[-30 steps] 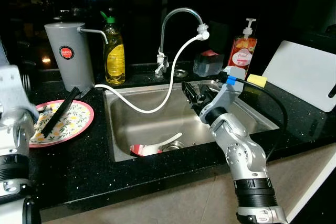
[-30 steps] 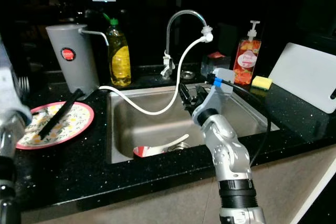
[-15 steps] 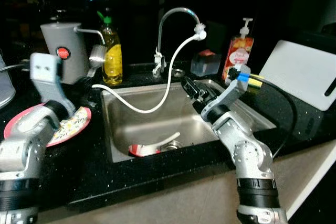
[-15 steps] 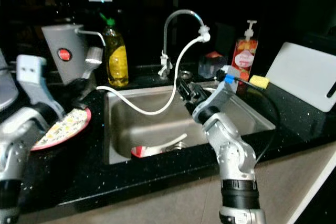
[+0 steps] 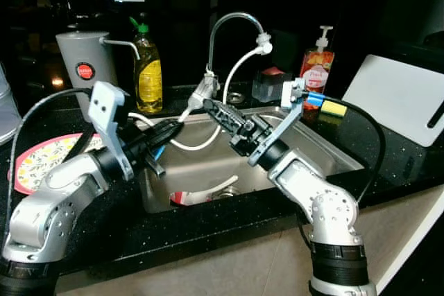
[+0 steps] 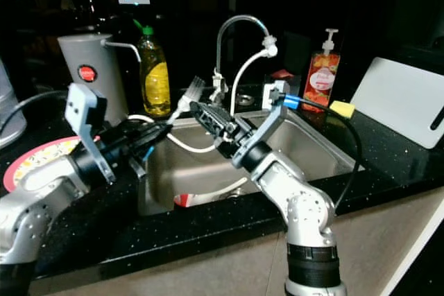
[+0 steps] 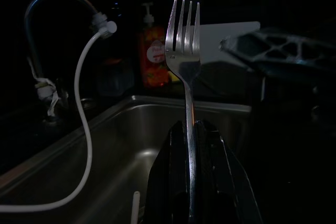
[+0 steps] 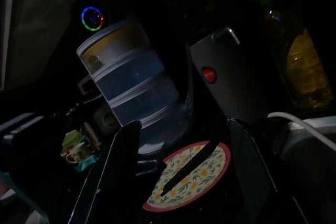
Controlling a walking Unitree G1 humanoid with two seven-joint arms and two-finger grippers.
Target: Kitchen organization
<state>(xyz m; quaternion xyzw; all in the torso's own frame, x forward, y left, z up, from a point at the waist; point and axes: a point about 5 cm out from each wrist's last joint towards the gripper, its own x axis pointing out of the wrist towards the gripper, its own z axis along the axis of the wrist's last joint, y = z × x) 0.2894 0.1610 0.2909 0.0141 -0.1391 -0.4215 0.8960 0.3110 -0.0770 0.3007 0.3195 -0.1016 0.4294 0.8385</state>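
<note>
Left wrist view: the left gripper (image 7: pixel 190 145) is clenching a fork (image 7: pixel 184 61) by its handle, tines up over the sink (image 5: pixel 333 154), seemingly offering it to the right gripper (image 5: pixel 225 112), spread apart beside it.

We saw two silver arms with rounded, jointed segments and ribbed black collars near the base. The left arm (image 5: pixel 59 199) carried a grey camera block at the wrist and a black cable. The right arm (image 5: pixel 316 195) had a blue fitting and a looping black cable. Both ended in long black fingers (image 7: pixel 210 182).
</note>
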